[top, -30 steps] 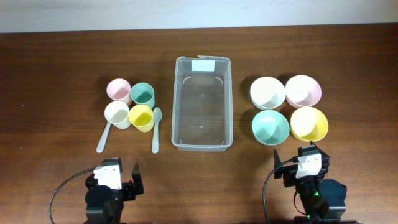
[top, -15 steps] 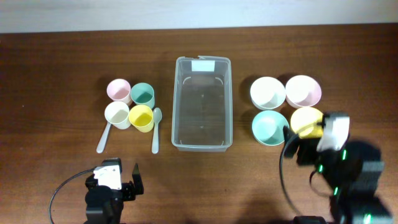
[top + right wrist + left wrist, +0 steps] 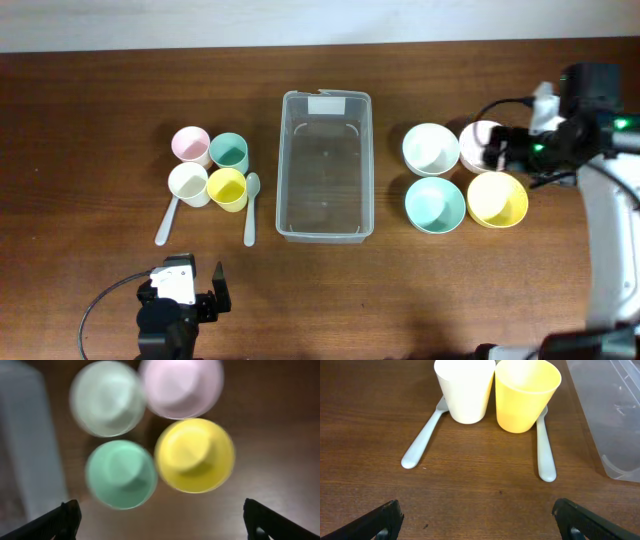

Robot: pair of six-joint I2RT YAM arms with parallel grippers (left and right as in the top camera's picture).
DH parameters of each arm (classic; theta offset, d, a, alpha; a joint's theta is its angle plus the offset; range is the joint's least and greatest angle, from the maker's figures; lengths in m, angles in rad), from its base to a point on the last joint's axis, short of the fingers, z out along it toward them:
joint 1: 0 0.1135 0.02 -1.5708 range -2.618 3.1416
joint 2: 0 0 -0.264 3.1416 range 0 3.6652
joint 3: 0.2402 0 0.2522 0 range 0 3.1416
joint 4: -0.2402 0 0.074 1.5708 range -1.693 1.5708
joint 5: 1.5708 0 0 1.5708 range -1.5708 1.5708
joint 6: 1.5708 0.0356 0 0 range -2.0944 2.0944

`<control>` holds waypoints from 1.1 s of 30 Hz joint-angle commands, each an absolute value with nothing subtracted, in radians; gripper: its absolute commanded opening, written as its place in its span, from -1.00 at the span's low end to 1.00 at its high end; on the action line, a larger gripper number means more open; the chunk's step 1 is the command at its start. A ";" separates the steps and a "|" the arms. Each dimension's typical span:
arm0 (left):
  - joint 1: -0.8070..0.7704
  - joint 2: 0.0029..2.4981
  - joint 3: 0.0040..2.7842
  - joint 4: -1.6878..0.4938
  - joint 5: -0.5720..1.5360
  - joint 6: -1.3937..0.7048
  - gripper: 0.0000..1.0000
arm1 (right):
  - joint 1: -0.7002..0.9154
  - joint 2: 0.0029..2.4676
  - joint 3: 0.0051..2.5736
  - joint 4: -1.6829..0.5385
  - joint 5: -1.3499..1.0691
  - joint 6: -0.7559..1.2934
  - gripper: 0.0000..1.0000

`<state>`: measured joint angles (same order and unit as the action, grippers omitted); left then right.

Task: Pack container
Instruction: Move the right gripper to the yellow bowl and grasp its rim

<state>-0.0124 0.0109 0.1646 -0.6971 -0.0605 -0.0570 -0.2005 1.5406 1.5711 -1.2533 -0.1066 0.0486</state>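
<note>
Clear rectangular plastic container [image 3: 325, 175], empty, lies at the centre of the table [image 3: 90, 100] with its white label [image 3: 327, 104] at the 12 o'clock end; we judge its first item is being fetched. Our right claw [image 3: 160, 509] is spread wide and holds nothing, though its own view is blurred. From overhead it hovers at 3 o'clock over the pale pink plastic bowl [image 3: 478, 135], the 1 o'clock member of a tight square of four. At that bowl's 9 o'clock is the white bowl [image 3: 430, 148], at its 6 o'clock the yellow bowl [image 3: 497, 198], diagonally the teal bowl [image 3: 434, 203]. We should come down on the pink bowl's free rim, at its 12 or 3 o'clock side, one finger inside the wall and one outside, so no neighbour is nudged. Then lift straight up before swinging toward 9 o'clock, and set it low at one end of the container so the other bowls can nest in it. Farther out, at the container's 9 o'clock, are four plastic cups [image 3: 227, 188] with two pale spoons [image 3: 251, 210] lying beside them. Our left claw [image 3: 476, 510], also wide and empty, sits at 7 o'clock near them and should hold off until the right arm is clear.
</note>
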 commanded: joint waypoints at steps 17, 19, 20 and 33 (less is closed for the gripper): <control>-0.008 0.006 0.161 -0.696 -0.068 -0.052 0.99 | -0.517 1.971 1.500 -1.182 -0.176 -0.074 0.61; -0.008 0.006 0.161 -0.696 -0.068 -0.052 0.99 | -0.517 1.971 1.453 -1.127 -0.165 -0.074 0.50; -0.008 0.006 0.161 -0.696 -0.068 -0.052 0.99 | -0.516 1.971 1.411 -1.082 -0.170 -0.074 0.50; -0.008 0.006 0.161 -0.696 -0.068 -0.052 0.99 | -0.506 1.972 1.227 -0.861 -0.252 -0.070 -0.26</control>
<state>-0.0124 0.0109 0.1646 -0.6971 -0.0608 -0.0570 -0.5079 1.9598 1.2526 -0.8623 -0.2295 -0.0666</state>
